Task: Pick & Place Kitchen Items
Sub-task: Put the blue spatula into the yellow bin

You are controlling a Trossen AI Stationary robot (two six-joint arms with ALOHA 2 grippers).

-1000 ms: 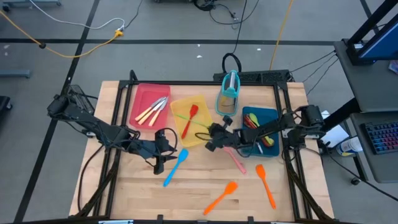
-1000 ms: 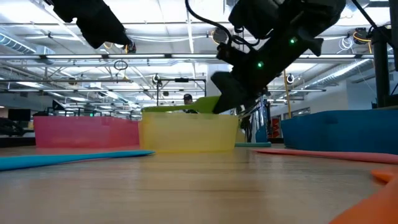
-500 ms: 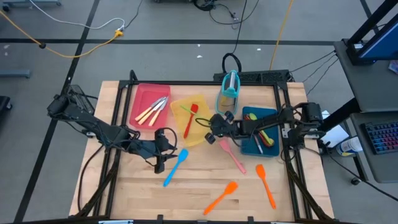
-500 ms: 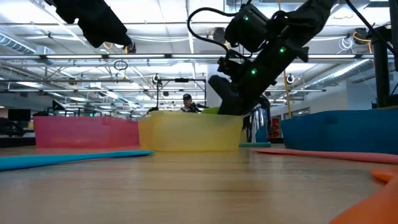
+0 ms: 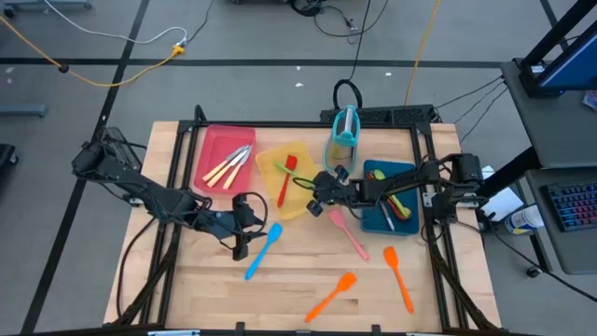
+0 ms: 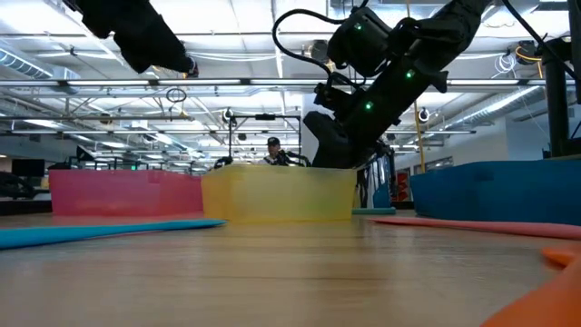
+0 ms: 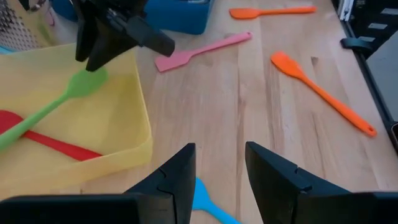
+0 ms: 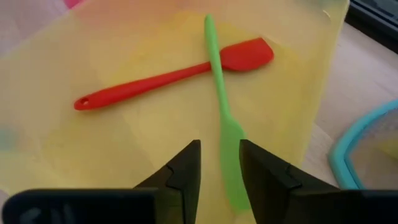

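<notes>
So my right claw (image 8: pixel 219 171) is parked over the near-right corner of the yellow tray (image 5: pixel 270 201), fingers a little apart with the green spatula (image 8: pixel 222 118) running up between them. I'm not squeezing it: it's lying on the tray floor, its blade end under my fingers. It lies across the red spatula (image 8: pixel 174 73), the two crossing near the red one's blade. From overhead both sit together in that yellow tray, the red one (image 5: pixel 284 180) running front to back.

My left claw (image 7: pixel 219 174) is just hanging over bare wood in front of the yellow tray, fingers apart, nothing in them. The blue spatula (image 5: pixel 264 249) lies on the table right beside it.

The rest of the stuff:
- pink spatula (image 5: pixel 348 235) on the table, just beside my right claw, between the yellow tray and the blue tray (image 5: pixel 415 217)
- two orange spatulas on the front part of the table, one (image 5: pixel 333 294) near the middle and one (image 5: pixel 397 276) off to the right
- cream-handled knives (image 5: pixel 227 166) in the red tray (image 5: pixel 213 140)
- a few more utensils (image 5: pixel 395 203) piled in the blue tray, hard to tell them apart
- teal-framed holder (image 5: pixel 341 140) standing behind the trays
</notes>
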